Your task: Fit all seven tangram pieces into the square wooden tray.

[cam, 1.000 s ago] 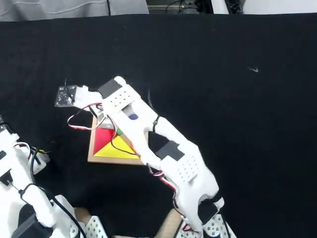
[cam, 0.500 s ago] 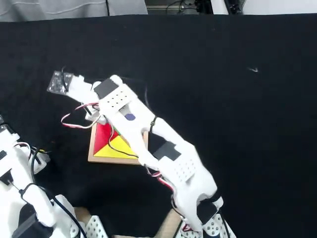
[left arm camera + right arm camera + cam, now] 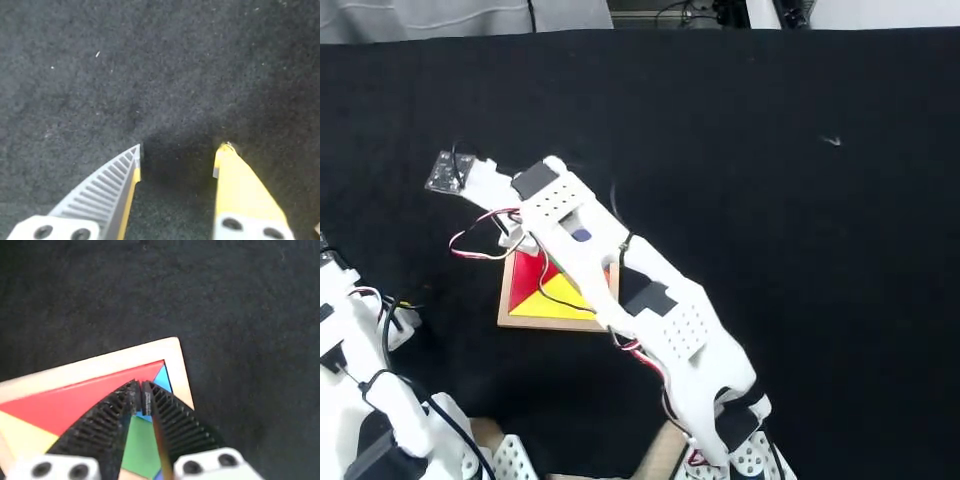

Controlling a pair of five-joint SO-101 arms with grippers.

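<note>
Black cloth covered the whole table. The square wooden tray lay flat on it, near the left side and close to the robot. A red piece and a yellow piece sat inside the tray, side by side. The right wrist view also showed a blue piece tucked into a corner and a green piece beside it. They looked snug and flat, so I think most of the puzzle was done.

The right arm stretched across the tray. The right gripper hung over the tray, near the blue corner. Its two black jaws were pressed together with nothing between them. I think it was closed like that so it could poke or nudge a piece down, not pick one up.

The left arm stood back at the near left edge, well apart from the tray. The left gripper pointed down at bare cloth. Its jaws were partly open and held nothing. I think it was kept out of the way.

The right arm hid a good part of the tray from above, so I could not count all seven pieces. No loose piece showed on the cloth around the tray. A grey curtain hung behind the table.
</note>
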